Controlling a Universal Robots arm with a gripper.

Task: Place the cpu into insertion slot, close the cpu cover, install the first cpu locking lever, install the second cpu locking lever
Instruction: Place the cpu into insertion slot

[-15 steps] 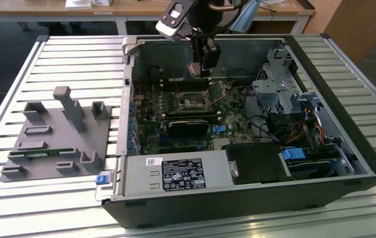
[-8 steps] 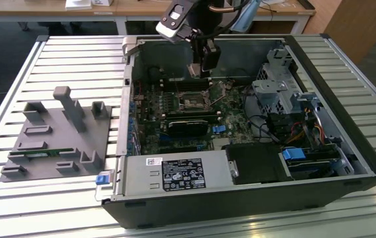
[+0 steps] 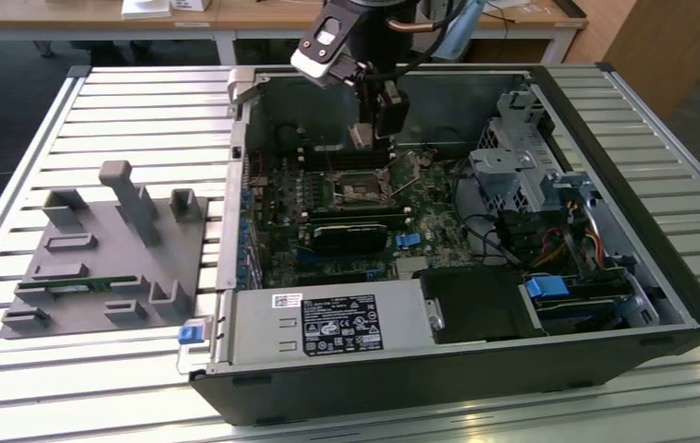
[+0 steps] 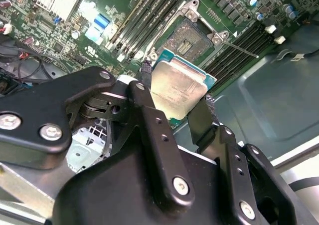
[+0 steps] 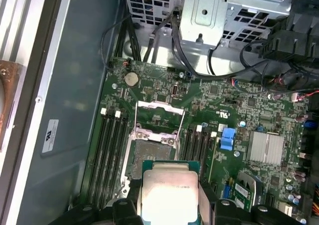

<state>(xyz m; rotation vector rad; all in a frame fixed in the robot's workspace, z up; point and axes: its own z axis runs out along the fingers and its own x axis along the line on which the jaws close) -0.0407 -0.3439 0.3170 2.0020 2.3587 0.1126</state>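
Inside the open computer case [image 3: 448,388] on the slatted tabletop [image 3: 116,369], the insertion slot [image 3: 360,191] lies bare, its cpu cover [image 5: 154,133] swung up. At its twelve o'clock in the exterior view, the gripper [image 4: 175,96] clamps the cpu [image 5: 168,195] by its edges.

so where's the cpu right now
In the second wrist view the cpu is pinched between the jaws of the gripper, held above the green motherboard right beside the open insertion slot, not yet in it.
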